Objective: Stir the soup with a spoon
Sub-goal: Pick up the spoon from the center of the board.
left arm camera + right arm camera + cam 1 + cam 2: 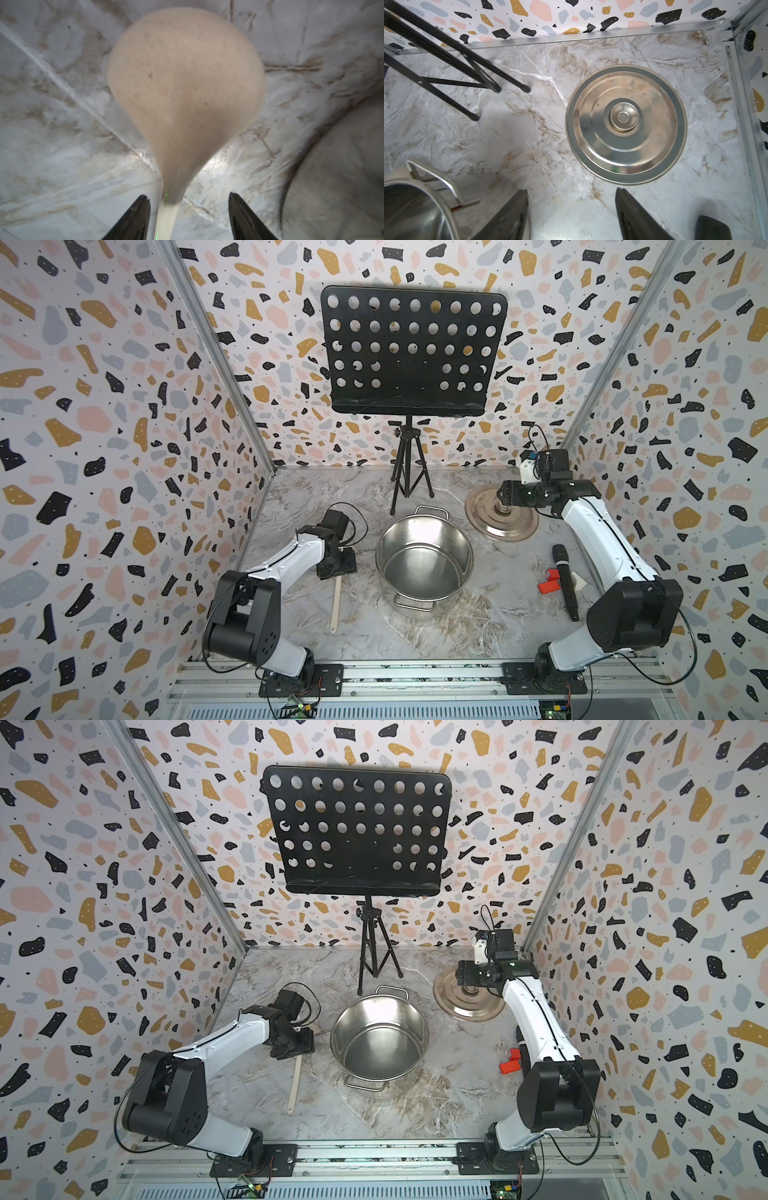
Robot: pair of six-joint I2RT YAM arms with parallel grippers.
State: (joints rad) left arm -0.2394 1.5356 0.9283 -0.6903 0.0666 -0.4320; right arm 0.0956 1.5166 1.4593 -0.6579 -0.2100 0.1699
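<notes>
Steel stockpot (424, 564): upright mid-table, uncovered, bare shiny metal inside, one loop handle toward the rail, one toward the back wall.
Cream ladle (336, 605): flat on the marble table (457, 635) just left of the stockpot, handle end toward the rail, bowl end mostly under the left arm in both top views; bowl close and blurred in the left wrist view.
Left gripper (188, 198): low over the ladle, jaws parted, straddling the slim handle near the bowl, gaps on both sides, nothing clamped.
Right gripper (571, 191): jaws apart, empty, raised above the table by the lid.
Lid (643, 99): flat on the table, back right, apart from the stockpot.
Microphone (566, 580): lying by the right arm, red blocks (547, 583) just beside.
</notes>
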